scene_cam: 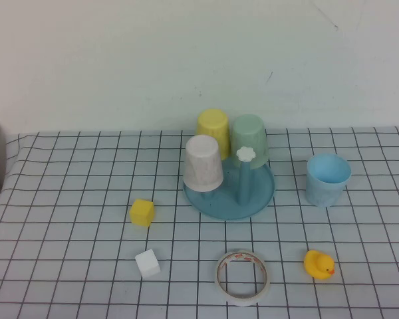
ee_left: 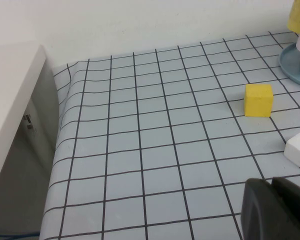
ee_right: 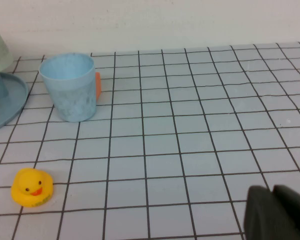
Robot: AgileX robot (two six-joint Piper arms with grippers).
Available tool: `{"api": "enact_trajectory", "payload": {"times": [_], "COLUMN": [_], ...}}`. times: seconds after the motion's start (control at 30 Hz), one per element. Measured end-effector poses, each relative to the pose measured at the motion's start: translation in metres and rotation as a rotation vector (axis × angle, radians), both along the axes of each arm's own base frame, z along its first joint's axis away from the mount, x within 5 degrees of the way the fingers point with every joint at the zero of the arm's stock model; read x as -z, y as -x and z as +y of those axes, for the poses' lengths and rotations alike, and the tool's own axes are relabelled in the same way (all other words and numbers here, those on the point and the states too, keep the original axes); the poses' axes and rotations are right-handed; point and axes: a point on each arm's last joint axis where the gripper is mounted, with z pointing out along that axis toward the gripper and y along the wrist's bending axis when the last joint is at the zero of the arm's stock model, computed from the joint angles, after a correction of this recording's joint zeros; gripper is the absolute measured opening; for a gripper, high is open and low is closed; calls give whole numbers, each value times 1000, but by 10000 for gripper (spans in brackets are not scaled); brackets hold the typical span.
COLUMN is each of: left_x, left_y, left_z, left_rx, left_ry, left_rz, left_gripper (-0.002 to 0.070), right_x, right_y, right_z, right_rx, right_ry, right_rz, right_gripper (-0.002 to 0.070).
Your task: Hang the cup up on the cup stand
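We see the cup (scene_cam: 328, 178) standing upright on the table (scene_cam: 66, 199), mouth up, toward the table's right edge and closer to the far edge than the near one. It sits just beside the cup stand (scene_cam: 229, 199) but does not touch it. The stand is near the middle of the table's far half and already has three cups upside down on it: a white one (scene_cam: 203, 163), a yellow one (scene_cam: 213, 125) and a pale green one (scene_cam: 249, 138). One peg (scene_cam: 245, 174) with a white flower top is bare, and it is at the front of the stand. Our right claw (ee_right: 272, 212) is well above the near right part of the table, pressed closed with nothing in it. The cup lies ahead of this claw, toward the far edge and a bit toward the stand, with the yellow duck (ee_right: 32, 187) closer by (the duck is not in the way, we think). Our left claw (ee_left: 270, 207) is also pressed closed and holds nothing, over the near left part, close to the white block (ee_left: 299, 150) and the yellow block (ee_left: 258, 100). A tape ring (scene_cam: 242, 277) lies by the near edge. The right arm is nearer, so we think it should reach for the cup. The cup stands tall, so it must be flipped over to go on the bare peg.
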Motion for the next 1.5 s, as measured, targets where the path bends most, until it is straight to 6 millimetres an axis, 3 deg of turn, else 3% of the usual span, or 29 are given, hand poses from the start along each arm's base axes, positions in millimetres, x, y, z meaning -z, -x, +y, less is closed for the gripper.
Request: {"api": "enact_trajectory", "payload": {"times": [1.5], "left_x": [0], "left_y": [0], "left_z": [0], "left_rx": [3], "left_ry": [-11], "left_rz": [-1], "left_gripper": [-1], "right_x": [0], "right_y": [0], "right_z": [-2], "right_rx": [10], "right_ry": [54], "right_rz": [1], "right_gripper": [11]}}
